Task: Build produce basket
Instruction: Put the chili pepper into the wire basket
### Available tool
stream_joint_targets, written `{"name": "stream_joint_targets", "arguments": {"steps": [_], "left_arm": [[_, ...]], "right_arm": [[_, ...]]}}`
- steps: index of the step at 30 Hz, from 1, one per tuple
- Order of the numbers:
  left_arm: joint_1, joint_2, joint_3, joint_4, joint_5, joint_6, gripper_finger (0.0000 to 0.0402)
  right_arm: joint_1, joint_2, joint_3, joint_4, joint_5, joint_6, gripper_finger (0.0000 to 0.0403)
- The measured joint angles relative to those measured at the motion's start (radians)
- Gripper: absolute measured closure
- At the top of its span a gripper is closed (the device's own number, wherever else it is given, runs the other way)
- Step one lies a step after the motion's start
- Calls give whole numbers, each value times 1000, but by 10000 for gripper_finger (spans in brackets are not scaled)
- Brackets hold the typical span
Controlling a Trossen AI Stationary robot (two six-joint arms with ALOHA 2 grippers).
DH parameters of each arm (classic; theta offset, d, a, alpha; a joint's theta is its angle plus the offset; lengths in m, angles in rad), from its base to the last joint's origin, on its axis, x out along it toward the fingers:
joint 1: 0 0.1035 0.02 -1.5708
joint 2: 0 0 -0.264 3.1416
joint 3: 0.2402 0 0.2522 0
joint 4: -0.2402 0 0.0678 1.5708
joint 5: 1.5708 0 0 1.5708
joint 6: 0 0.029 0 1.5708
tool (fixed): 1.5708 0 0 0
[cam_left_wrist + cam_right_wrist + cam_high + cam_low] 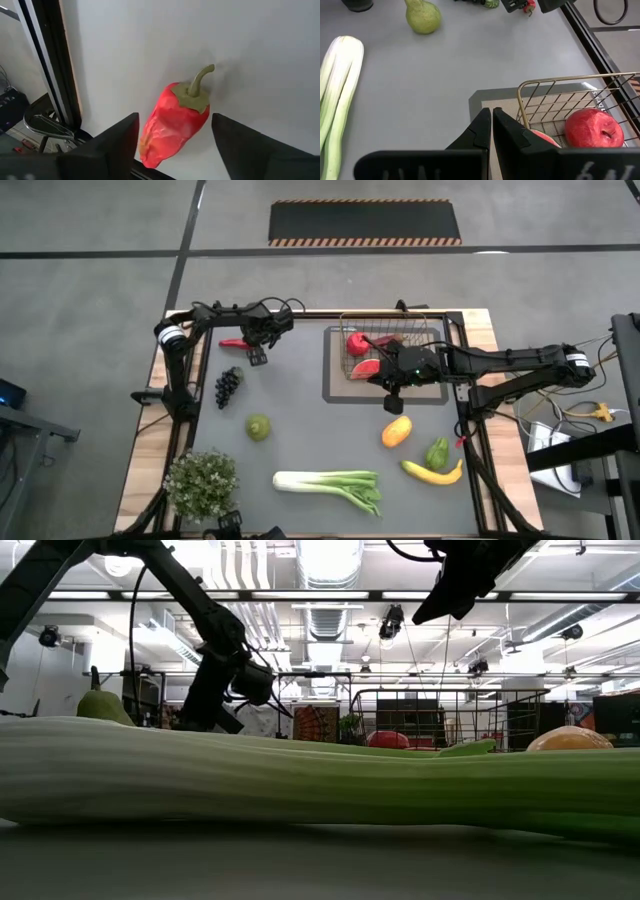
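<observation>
In the low view the long pale-green leek (300, 775) hides most of the counter; the orange mango (568, 738) shows only its top; the red watermelon slice (542, 137) sits partly behind the leek.

Table (300, 430): lying grey-topped, wood showing along both side edges.
Lying directly on it: chilli (235, 342), grapes (228, 385), pear (259, 427), leek (330, 485), mango (396, 431), green pepper (437, 452), banana (432, 473), potted plant (201, 482), and a mat (335, 385) sitting under the basket (395, 350).

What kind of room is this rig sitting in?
Probably an industrial lab or workshop, not a home. The low view shows exposed ceiling ducts and strip lights; the high view shows a bare concrete floor with a hazard-striped mat beyond the table.
</observation>
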Motion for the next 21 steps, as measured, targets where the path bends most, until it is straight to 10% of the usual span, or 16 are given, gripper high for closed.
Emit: {"name": "stream_joint_targets", "arguments": {"steps": [21], "left_arm": [[-22, -13, -1, 34, 7, -79, 347]], "right_arm": [[82, 0, 0, 18, 1, -18, 394]]}}
